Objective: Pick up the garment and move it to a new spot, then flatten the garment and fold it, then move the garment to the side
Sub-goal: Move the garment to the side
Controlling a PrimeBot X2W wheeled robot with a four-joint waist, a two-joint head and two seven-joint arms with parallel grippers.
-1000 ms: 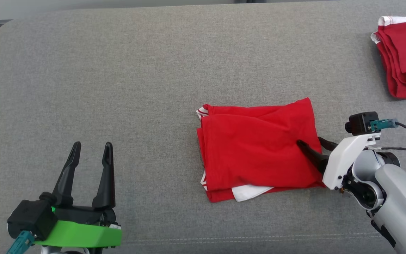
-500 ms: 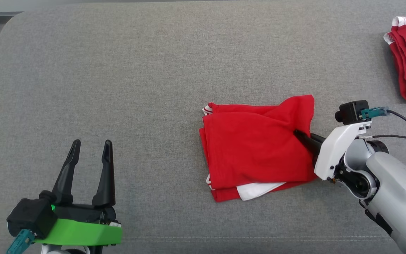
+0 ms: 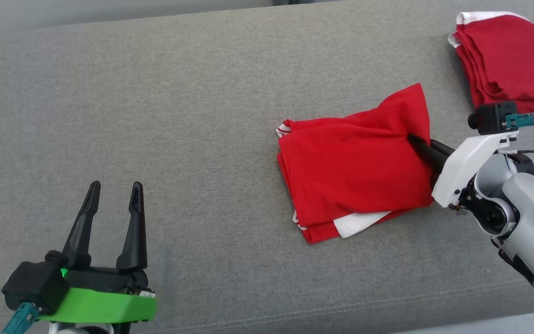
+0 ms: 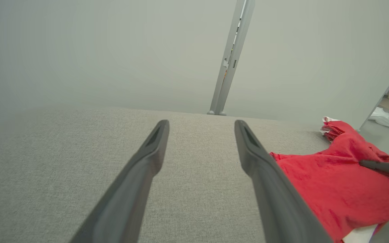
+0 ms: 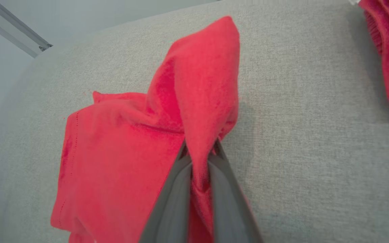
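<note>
A folded red garment [image 3: 355, 167] with white trim lies on the grey cushion, right of centre. My right gripper [image 3: 415, 140] is shut on its right edge, and the far right corner stands lifted into a peak. The right wrist view shows the red cloth [image 5: 120, 152] pinched between the two fingers [image 5: 172, 189]. My left gripper [image 3: 111, 192] hovers open at the lower left, well apart from the garment, with nothing between its fingers [image 4: 147, 158]. The left wrist view has the garment [image 4: 333, 189] at its right.
Another folded red garment [image 3: 503, 60] with white trim lies at the far right of the cushion [image 3: 155, 116]. The cushion's front seam [image 3: 341, 308] runs close below both arms. A pale wall and a grey post [image 4: 230, 57] stand beyond the far edge.
My right gripper has shut on the garment's right edge and lifted it, raising the far corner into a peak. The head camera has shifted. The left gripper has stayed open in place.
</note>
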